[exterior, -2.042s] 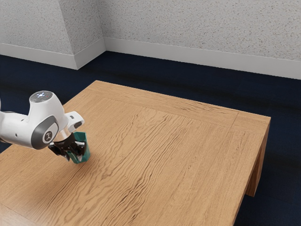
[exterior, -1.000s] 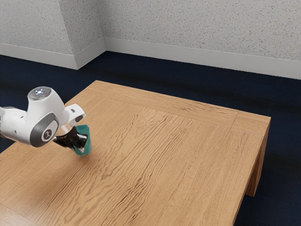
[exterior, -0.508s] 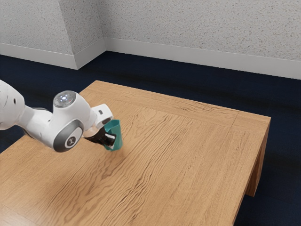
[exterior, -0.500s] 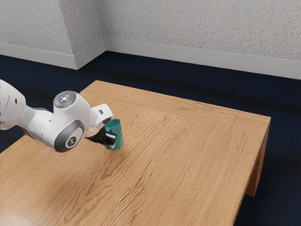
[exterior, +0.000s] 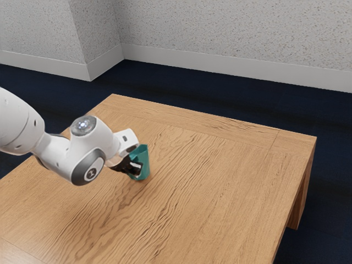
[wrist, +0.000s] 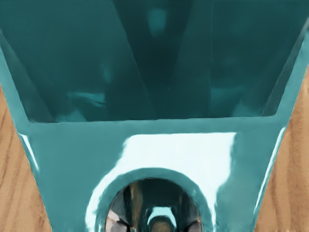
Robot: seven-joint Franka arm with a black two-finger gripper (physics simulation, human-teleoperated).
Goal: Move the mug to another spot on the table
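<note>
Right now my gripper (exterior: 130, 166) is clamped on the mug (exterior: 142, 165), low over the table (exterior: 220, 181), toward the exterior view's left. If my grip slips on that glossy wall, the mug could drop and topple.

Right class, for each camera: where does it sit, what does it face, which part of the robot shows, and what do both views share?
Exterior view: beside and above the table, looking down across it toward the wall; the white arm enters from the exterior view's left, fingers clamping the mug.
Wrist view: mounted at the wrist, looking closely into the mug.
Shared: the mug and the table's wood.
</note>
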